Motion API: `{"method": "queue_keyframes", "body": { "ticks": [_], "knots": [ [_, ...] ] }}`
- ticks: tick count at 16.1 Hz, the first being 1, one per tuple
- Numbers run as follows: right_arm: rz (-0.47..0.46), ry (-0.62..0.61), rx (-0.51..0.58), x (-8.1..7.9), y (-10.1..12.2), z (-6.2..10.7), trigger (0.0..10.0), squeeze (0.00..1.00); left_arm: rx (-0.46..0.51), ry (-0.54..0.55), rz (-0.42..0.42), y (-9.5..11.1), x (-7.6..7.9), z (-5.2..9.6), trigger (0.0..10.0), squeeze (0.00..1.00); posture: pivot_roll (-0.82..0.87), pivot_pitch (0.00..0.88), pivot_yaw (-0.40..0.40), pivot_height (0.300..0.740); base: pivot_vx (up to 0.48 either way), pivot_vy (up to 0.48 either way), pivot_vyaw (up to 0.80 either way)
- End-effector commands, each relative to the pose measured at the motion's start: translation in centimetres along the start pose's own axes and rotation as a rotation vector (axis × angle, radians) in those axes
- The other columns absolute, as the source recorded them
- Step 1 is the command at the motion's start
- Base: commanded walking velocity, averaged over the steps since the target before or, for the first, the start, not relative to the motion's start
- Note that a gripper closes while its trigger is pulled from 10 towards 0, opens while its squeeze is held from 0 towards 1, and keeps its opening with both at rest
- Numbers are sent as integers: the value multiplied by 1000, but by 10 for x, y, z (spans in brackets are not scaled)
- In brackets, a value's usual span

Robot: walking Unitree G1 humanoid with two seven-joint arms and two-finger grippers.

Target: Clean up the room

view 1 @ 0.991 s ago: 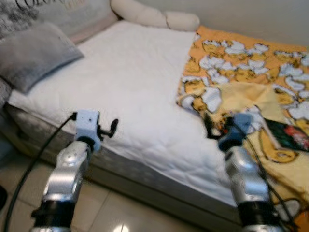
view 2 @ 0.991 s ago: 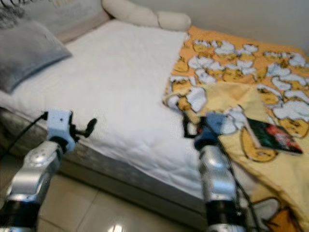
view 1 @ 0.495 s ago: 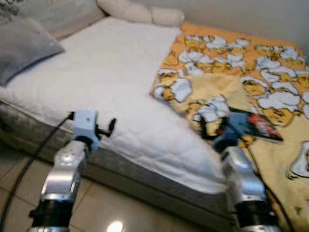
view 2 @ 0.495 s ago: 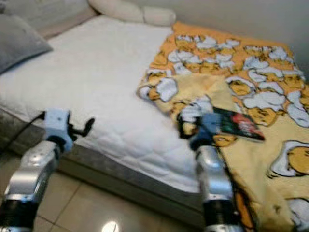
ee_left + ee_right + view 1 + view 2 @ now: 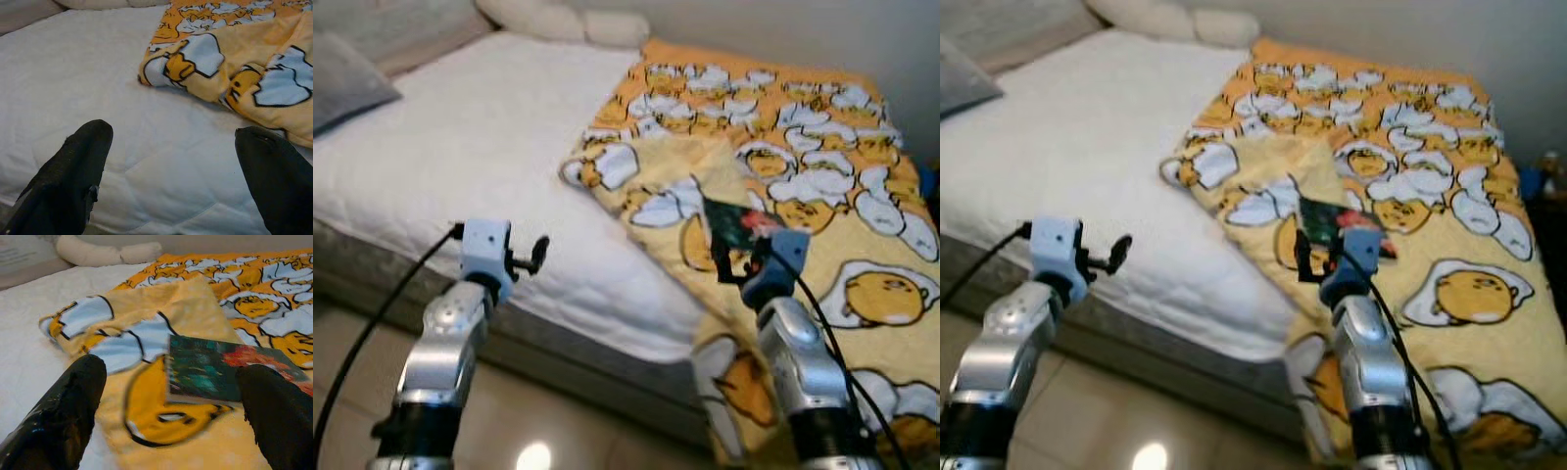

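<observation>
The right gripper (image 5: 168,396) is hovering with its fingers (image 5: 63,416) spread wide and gripping nothing, just short of the book (image 5: 215,369), which is lying flat on the yellow egg-print blanket (image 5: 822,166) covering the bed (image 5: 480,147). The left gripper (image 5: 171,161) is also gaping wide and empty above the white mattress near the bed's edge.
</observation>
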State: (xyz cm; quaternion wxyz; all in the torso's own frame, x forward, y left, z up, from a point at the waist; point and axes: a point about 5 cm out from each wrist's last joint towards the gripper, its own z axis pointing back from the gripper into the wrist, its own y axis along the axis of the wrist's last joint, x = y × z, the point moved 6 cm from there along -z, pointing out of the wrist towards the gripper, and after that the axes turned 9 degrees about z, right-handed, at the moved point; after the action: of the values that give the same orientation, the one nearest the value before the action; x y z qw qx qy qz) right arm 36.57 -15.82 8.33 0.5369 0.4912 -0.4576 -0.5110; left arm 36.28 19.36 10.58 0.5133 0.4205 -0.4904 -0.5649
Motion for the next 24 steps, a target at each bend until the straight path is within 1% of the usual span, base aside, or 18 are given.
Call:
{"method": "queue_keyframes", "body": {
  "ticks": [1,7,11,13,15,16,17,18,19,20,22,23,24],
  "knots": [
    [4,-15,-11,7,-2,1,10000,1000,-4,-10,-5,-1,4,0,10000,1000,-16,0,-6,740,0,-401,738],
    [-2,14,-18,2,-3,1,10000,1000,-6,-8,-9,-1,3,0,10000,1000,-13,0,-6,740,0,-404,791],
    [-8,56,-34,-7,-7,2,10000,1000,-10,-6,-15,-2,1,0,10000,1000,-10,0,-4,740,0,-407,794],
    [-20,81,-54,-12,-12,4,10000,1000,-16,-21,-16,-3,3,0,10000,1000,-10,0,-4,740,0,-150,0],
    [-17,84,-62,-12,-14,4,10000,1000,-31,-54,-36,-6,11,-1,10000,1000,-11,0,-2,740,0,0,0],
    [-17,85,-62,-12,-14,4,10000,1000,-32,-58,-36,-7,12,-1,10000,1000,-11,0,-2,740,0,0,0],
    [-17,86,-63,-12,-13,4,10000,1000,-32,-72,-39,-7,15,-1,10000,925,-11,0,-2,740,0,0,0],
    [-16,86,-65,-11,-13,3,10000,1000,-34,-83,-46,-7,18,-1,10000,749,-11,0,-1,740,0,0,0],
    [-15,84,-70,-11,-14,3,10000,1000,-35,-85,-48,-7,19,-1,10000,627,-11,0,-1,740,0,0,0],
    [-13,82,-78,-12,-15,3,10000,1000,-34,-86,-52,-7,20,-1,10000,0,-11,0,-1,740,0,0,0],
    [-12,81,-82,-12,-15,3,10000,1000,-34,-87,-55,-7,20,-1,10000,0,-11,0,-1,740,0,0,0],
    [-13,88,-94,-14,-17,2,10000,188,-33,-85,-58,-6,19,-1,10000,0,-10,0,-2,740,0,0,0],
    [-14,97,-107,-17,-18,2,10000,0,-32,-87,-55,-5,18,-1,10000,0,-10,0,0,740,0,0,0]
  ]
}}
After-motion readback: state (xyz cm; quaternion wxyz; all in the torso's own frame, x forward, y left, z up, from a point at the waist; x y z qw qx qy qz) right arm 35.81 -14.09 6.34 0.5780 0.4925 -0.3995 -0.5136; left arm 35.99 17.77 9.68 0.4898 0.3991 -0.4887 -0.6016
